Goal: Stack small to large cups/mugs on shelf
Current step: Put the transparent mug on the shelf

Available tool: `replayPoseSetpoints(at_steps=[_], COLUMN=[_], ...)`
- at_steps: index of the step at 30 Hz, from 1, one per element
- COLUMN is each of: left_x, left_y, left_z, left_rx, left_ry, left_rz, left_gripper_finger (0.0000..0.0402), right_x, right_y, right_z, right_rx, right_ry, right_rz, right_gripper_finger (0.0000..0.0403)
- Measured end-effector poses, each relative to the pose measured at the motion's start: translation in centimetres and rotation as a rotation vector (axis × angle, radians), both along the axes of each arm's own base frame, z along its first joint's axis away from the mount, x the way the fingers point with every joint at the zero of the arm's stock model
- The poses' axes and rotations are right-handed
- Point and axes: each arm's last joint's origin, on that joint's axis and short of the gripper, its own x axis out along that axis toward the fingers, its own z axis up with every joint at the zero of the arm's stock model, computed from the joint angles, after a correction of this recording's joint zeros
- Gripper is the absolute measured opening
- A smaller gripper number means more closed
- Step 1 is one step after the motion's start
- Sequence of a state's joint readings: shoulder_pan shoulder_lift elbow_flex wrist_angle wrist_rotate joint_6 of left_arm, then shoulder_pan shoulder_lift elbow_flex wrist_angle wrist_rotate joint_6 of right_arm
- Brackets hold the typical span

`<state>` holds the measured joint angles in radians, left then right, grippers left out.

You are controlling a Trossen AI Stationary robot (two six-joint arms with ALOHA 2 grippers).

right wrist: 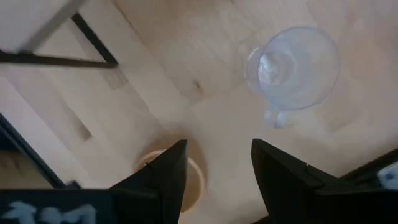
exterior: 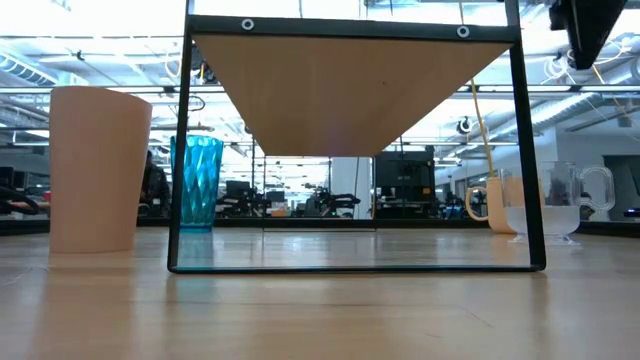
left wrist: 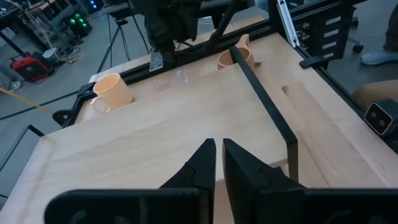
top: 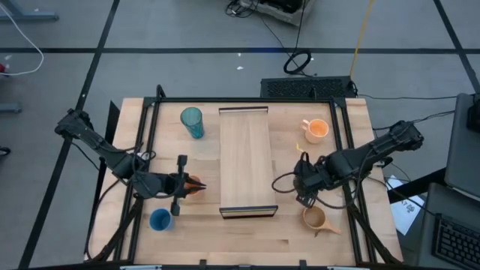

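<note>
Left gripper (top: 193,184) hovers shut above the small orange cup (top: 196,182) beside the shelf (top: 244,142). Right gripper (top: 304,196) hovers open near the clear glass cup (right wrist: 292,67).

Robotics lab: floor cables (top: 296,60), equipment racks (exterior: 405,185), tripods.

No words, labels, brand names or numbers can be read on anything in these views.

The left claw (top: 196,184) hides most of the small orange cup (top: 198,182).
</note>
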<state>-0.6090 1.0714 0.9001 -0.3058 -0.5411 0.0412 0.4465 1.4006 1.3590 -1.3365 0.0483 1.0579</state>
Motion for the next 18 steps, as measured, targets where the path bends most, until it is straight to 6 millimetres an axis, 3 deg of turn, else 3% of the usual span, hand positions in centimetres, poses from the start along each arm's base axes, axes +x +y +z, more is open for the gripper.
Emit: replayPoseSetpoints(at_steps=[11, 18], left_x=[-0.2, -0.4], left_y=[0.2, 0.3], left_z=[-0.5, -0.9], left_rx=[-0.015, -0.036], left_ry=[0.055, 0.089], left_rz=[0.025, 0.052], left_gripper_finger=[0.0033, 0.0033], right_x=[1.1, 0.4], right_y=[3.1, 2.6], right_z=[-0.6, -0.7], right_rx=[0.085, 0.042], right_ry=[-0.116, -0.046], right_rz=[-0.034, -0.020], right_gripper_finger=[0.0169, 0.0169])
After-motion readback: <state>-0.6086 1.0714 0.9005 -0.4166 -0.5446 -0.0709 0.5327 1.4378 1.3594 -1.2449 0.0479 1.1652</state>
